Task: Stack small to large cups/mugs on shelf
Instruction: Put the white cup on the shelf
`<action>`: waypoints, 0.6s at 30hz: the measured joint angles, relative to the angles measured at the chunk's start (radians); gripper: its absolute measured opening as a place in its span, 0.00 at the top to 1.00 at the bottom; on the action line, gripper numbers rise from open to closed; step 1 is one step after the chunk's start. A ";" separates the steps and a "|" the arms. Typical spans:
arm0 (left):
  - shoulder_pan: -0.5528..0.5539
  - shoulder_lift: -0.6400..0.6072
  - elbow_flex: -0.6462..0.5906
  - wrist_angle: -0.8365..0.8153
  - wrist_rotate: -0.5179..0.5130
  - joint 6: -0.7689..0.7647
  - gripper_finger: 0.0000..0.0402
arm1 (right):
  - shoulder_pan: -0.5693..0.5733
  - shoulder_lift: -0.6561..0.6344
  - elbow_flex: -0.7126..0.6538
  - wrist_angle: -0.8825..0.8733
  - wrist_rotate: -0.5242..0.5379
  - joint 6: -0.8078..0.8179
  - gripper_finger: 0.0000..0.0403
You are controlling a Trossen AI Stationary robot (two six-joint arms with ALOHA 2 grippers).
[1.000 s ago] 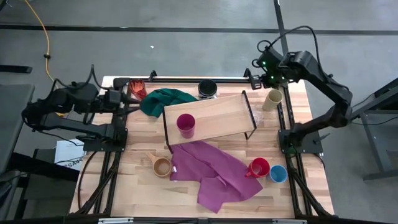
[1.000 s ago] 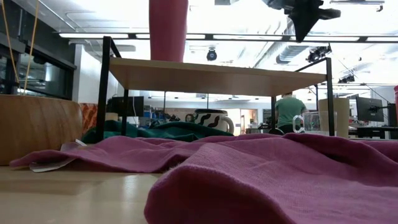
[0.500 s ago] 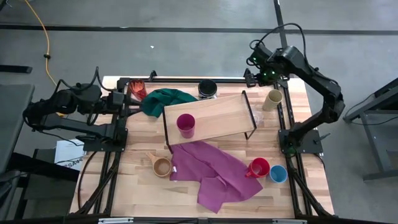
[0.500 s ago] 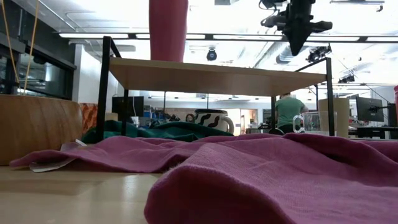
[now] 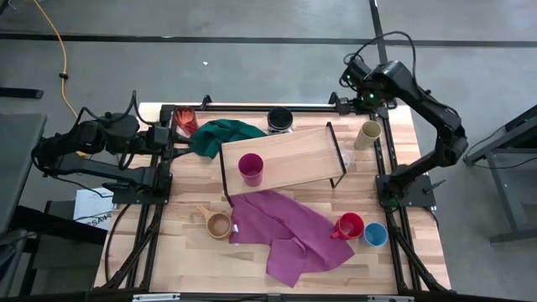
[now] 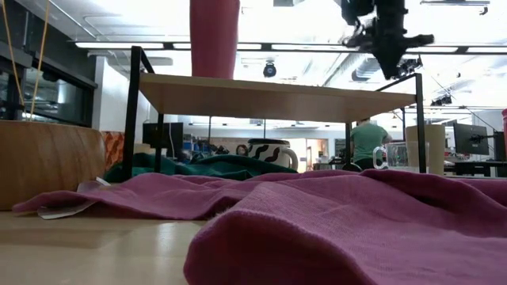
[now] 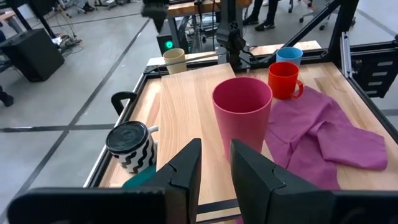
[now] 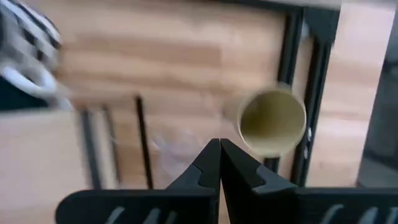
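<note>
A magenta cup (image 5: 250,169) (image 7: 242,118) stands upright on the light-wood shelf (image 5: 294,153) (image 6: 269,96), at its left end. The cream cup (image 5: 369,132) (image 8: 272,122) stands on the table right of the shelf. My right gripper (image 5: 359,92) (image 6: 392,70) (image 8: 219,144) hangs shut, high above the far right corner, near that cup and pointing down. My left gripper (image 5: 164,132) (image 7: 214,152) waits at the table's left edge, slightly open and aimed at the magenta cup. Also on the table are the striped mug (image 5: 279,120), translucent red cup (image 5: 185,119), wooden cup (image 5: 218,224), red mug (image 5: 349,226) and blue cup (image 5: 375,234).
A green cloth (image 5: 225,134) lies bunched by the shelf's far left corner. A purple cloth (image 5: 294,231) spreads in front of the shelf, between the wooden cup and the red mug. A clear glass (image 6: 386,157) stands by the shelf's right legs. Black frame rails run along both table sides.
The right arm has swung its wrist over the table's far right corner. Its gripper has tipped to point straight down, sunk a little and drifted back toward the right edge. It has stayed shut. No cup has moved.
</note>
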 joint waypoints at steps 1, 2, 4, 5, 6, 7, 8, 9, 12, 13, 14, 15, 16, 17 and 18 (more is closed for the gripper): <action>0.000 0.000 0.000 0.000 0.000 0.000 0.82 | -0.002 -0.018 -0.046 -0.002 -0.021 0.002 1.00; 0.000 0.000 0.000 0.000 0.001 0.000 0.82 | -0.002 -0.041 -0.095 -0.004 -0.035 0.009 1.00; 0.000 0.000 0.000 0.000 0.004 0.000 0.82 | 0.006 -0.090 -0.191 -0.004 -0.038 0.032 1.00; 0.000 0.000 0.000 0.000 0.008 0.000 0.82 | 0.012 -0.114 -0.231 -0.006 -0.038 0.053 1.00; 0.000 0.000 0.000 0.000 0.011 0.000 0.82 | 0.018 -0.141 -0.269 -0.005 -0.041 0.072 1.00; 0.000 0.000 0.000 0.000 0.011 -0.001 0.82 | 0.021 -0.170 -0.300 -0.005 -0.047 0.082 1.00; 0.000 0.000 0.000 0.000 0.011 -0.002 0.82 | 0.022 -0.197 -0.325 -0.002 -0.050 0.089 1.00; 0.000 0.000 0.000 0.000 0.011 -0.003 0.82 | 0.024 -0.224 -0.346 0.006 -0.052 0.093 1.00; 0.000 0.000 0.000 0.000 0.009 -0.008 0.82 | 0.029 -0.295 -0.391 0.058 -0.045 0.095 1.00; 0.000 0.000 0.000 0.000 0.006 -0.014 0.82 | 0.027 -0.315 -0.402 0.088 -0.044 0.086 1.00; 0.000 0.000 0.000 0.000 0.005 -0.023 0.82 | 0.022 -0.329 -0.409 0.114 -0.044 0.072 0.99; 0.000 0.001 0.000 0.001 0.003 -0.031 0.82 | 0.016 -0.337 -0.414 0.136 -0.044 0.055 0.98; 0.000 0.003 0.000 0.003 0.002 -0.042 0.82 | 0.010 -0.340 -0.415 0.154 -0.045 0.039 0.97; 0.000 0.007 0.000 0.006 0.002 -0.051 0.82 | 0.003 -0.340 -0.416 0.164 -0.044 0.025 0.95; 0.000 0.008 0.000 0.009 0.002 -0.059 0.82 | -0.004 -0.336 -0.416 0.167 -0.044 0.015 0.92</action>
